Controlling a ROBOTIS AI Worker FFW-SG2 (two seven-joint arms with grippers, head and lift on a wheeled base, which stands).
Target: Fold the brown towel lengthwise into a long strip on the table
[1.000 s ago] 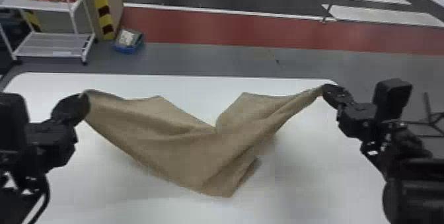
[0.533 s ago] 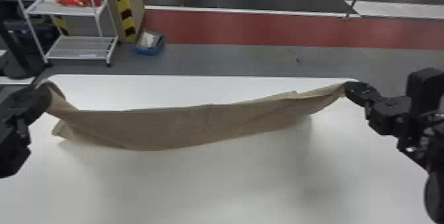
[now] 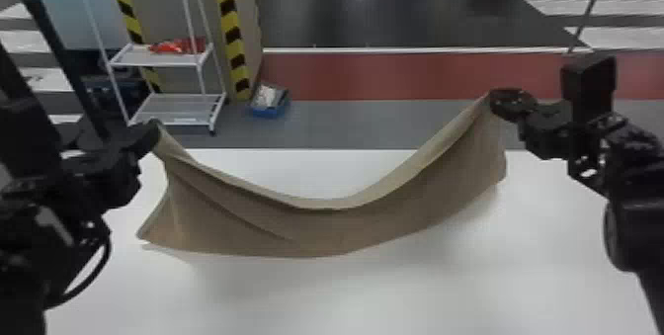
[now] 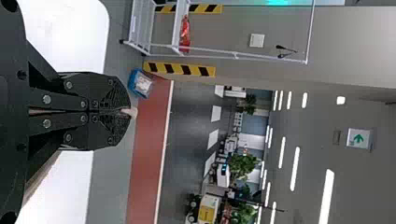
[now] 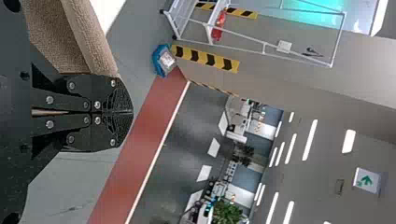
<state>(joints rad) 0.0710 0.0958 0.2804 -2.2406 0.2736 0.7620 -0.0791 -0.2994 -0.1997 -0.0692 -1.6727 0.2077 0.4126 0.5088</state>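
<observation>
My left gripper (image 3: 152, 134) is shut on one end of the brown towel (image 3: 316, 230), raised over the table's left part. At the right, my right gripper (image 3: 494, 99) is shut on the other top corner, held somewhat higher. Between them the towel sags in a curve, its upper edge turned over and its lower part near the white table (image 3: 355, 299). In the left wrist view the left gripper (image 4: 126, 112) has a bit of cloth at its tips. The right wrist view has the right gripper (image 5: 128, 112) closed, with the towel (image 5: 77, 37) hanging beside it.
Beyond the table's far edge stand a white wire shelf (image 3: 178, 106) and a blue bin (image 3: 269, 102) on the floor. Bare tabletop lies in front of the towel, between the two arms.
Both grippers have risen with the towel, after spreading apart earlier. The towel went from a bunched V to a stretched band, and now sags in the middle with its ends lifted.
</observation>
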